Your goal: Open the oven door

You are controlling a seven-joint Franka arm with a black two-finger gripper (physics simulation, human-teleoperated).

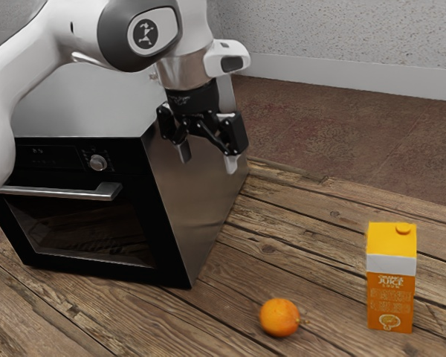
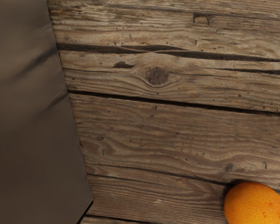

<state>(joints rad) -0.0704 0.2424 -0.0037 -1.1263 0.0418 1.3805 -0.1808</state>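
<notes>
The gripper point(image 1: 208, 158), its fingers spread apart, is apparently held beside the oven's side panel point(image 1: 186, 208). The oven door point(image 1: 82, 230), at the exterior view's left, is closed. An orange point(image 1: 279, 317) and a juice carton point(image 1: 391, 286) are supported by the wooden tabletop point(image 1: 312, 230).

exterior high and slanting, wrist closer – facing tabletop point(image 2: 177, 135), orange point(image 1: 280, 317) shared

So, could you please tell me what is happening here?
A robot arm is meant to open the oven door, but it is not holding anything now. Its end effector hangs open by the oven's side wall, away from the handle. The door is shut. An orange and a juice carton stand apart on the wooden table.
</notes>
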